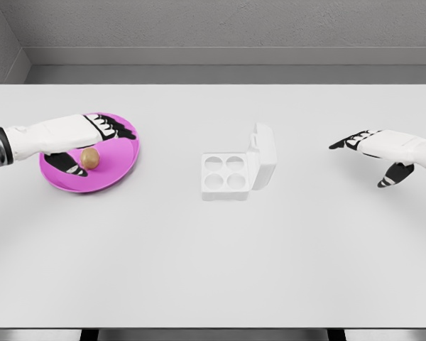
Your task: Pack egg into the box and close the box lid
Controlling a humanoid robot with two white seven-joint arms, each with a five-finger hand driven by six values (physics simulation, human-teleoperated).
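Observation:
A tan egg (90,158) lies on a magenta plate (121,169) at the left of the table. My left hand (92,142) hovers over the plate with its fingers spread, thumb (75,170) low beside the egg and the other fingers above it; it holds nothing. A white egg box (226,175) with four empty cups sits at the table's middle, its lid (263,156) standing open on the right side. Far to the right, my right hand (380,153) floats above the table with relaxed fingers, empty.
The white table (213,263) spans the whole view, with a grey wall behind it. Nothing else stands on it besides the plate and the box.

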